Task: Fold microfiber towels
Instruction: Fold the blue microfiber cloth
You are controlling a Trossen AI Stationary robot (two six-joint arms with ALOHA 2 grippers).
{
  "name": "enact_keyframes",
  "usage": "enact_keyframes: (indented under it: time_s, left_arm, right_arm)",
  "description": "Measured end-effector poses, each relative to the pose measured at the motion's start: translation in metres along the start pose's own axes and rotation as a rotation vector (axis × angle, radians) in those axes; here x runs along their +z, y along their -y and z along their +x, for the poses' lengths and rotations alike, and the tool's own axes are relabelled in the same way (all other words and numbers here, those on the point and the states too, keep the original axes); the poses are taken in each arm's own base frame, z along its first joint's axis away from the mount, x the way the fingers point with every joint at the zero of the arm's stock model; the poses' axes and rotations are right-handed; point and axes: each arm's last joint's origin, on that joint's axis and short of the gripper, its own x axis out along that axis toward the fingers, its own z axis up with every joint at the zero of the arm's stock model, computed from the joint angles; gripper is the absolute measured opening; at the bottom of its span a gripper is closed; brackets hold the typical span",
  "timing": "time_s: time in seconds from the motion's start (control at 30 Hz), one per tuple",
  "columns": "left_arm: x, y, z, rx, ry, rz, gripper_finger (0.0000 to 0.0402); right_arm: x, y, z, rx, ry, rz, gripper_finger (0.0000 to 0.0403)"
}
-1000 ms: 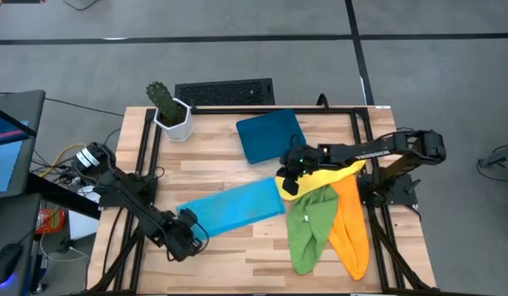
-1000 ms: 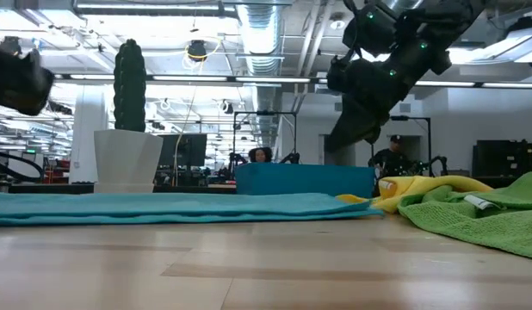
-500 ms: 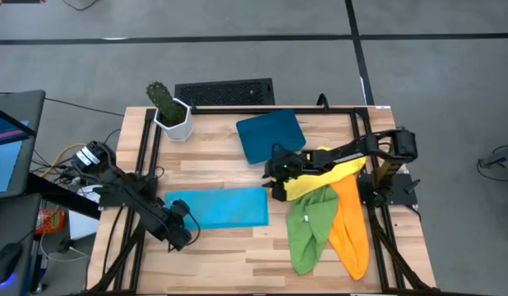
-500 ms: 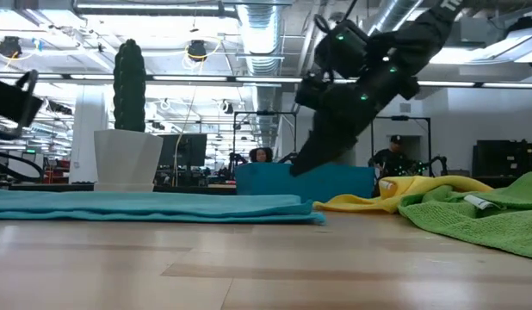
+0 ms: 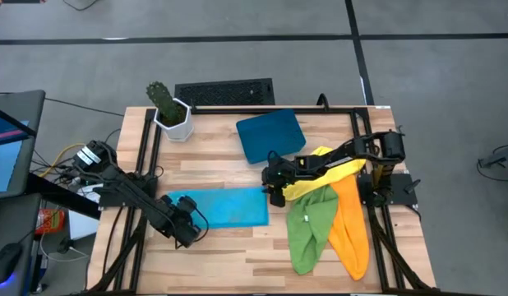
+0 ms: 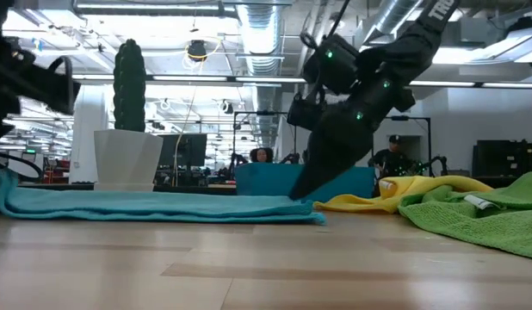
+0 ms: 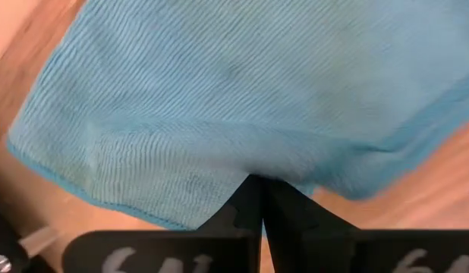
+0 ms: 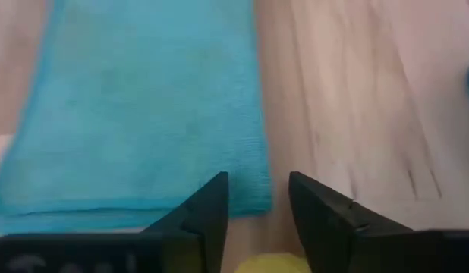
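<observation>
Lying flat on worktop (image 5: 221,160): light blue towel (image 5: 229,207), clamped at 9 o'clock edge by left tool (image 5: 187,224); right tool (image 5: 274,187) parted at 3 o'clock edge.

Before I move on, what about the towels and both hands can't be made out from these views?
- Light blue towel: its left corner, hidden by the left hand in the high view.
- Yellow towel: partly hidden under the right arm in the high view.
- Right hand: open at the blue towel's edge; fingertip contact with the cloth unclear.
- Orange towel: unseen in the low view.
</observation>
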Motion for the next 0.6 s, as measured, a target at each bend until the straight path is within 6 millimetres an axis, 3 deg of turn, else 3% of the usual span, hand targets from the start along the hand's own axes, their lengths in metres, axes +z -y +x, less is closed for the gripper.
enact_keyframes:
  time_s: [0.23, 0.4, 0.6]
  left_arm:
    - [0.002, 0.011, -0.015, -0.052, 0.008, 0.047, 0.0000]
    - [-0.006, 0.008, -0.025, 0.003, -0.065, 0.120, 0.0000]
    - [-0.016, 0.004, -0.034, 0.057, -0.071, 0.088, 0.0000]
  right_arm:
    - [-0.005, 0.002, 0.003, -0.015, -0.041, 0.013, 0.0069]
    - [-0.005, 0.001, 0.003, -0.014, -0.048, 0.026, 0.0019]
    - [-0.007, 0.000, 0.003, -0.013, -0.066, 0.035, 0.0024]
